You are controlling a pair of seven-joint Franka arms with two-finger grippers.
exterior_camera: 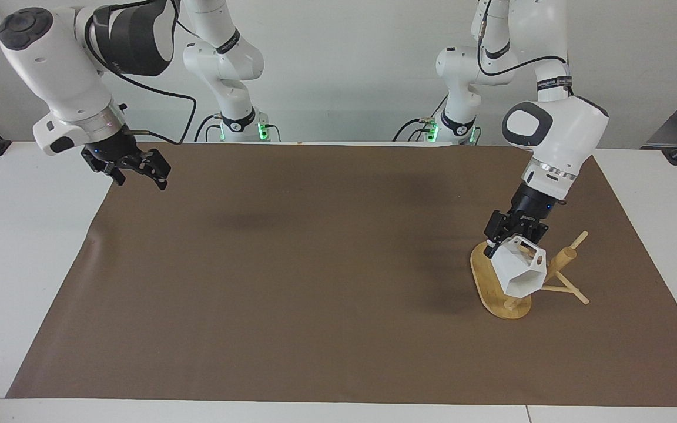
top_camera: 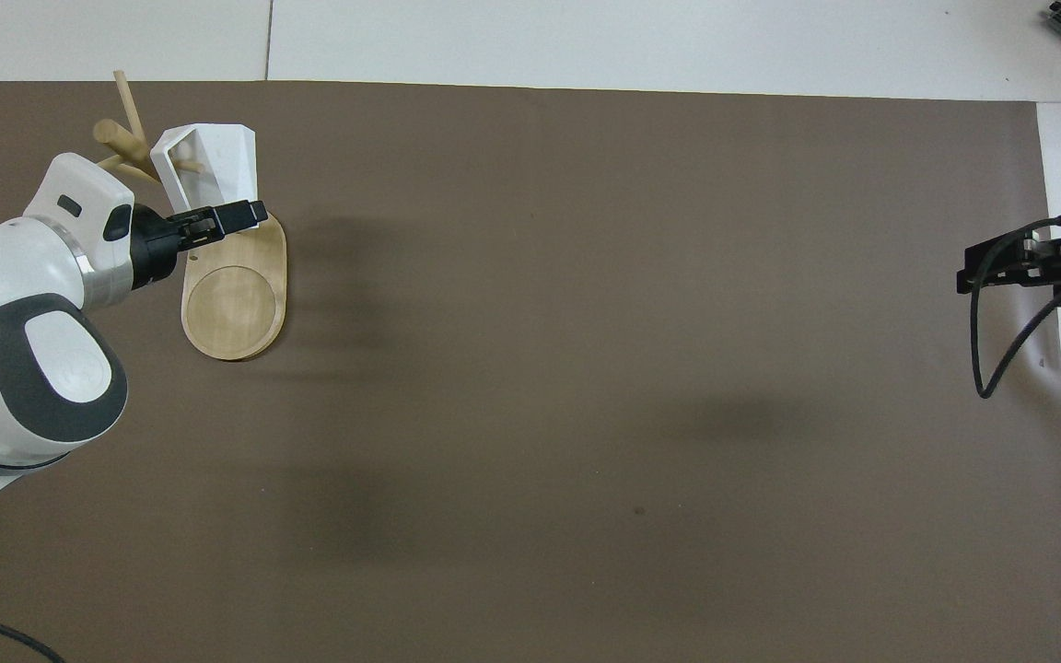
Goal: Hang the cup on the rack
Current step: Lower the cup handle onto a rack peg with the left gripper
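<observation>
The white faceted cup hangs tilted over the bamboo rack's oval base, mouth turned away from the robots. My left gripper is shut on the cup's body near its base. The cup's handle sits against the rack's post and thin pegs. In the overhead view a peg end shows inside the handle loop. My right gripper hangs open and holds nothing, over the mat's edge at the right arm's end of the table.
A brown mat covers most of the white table. The rack stands at the left arm's end of the mat, with one peg reaching out low toward the mat's edge.
</observation>
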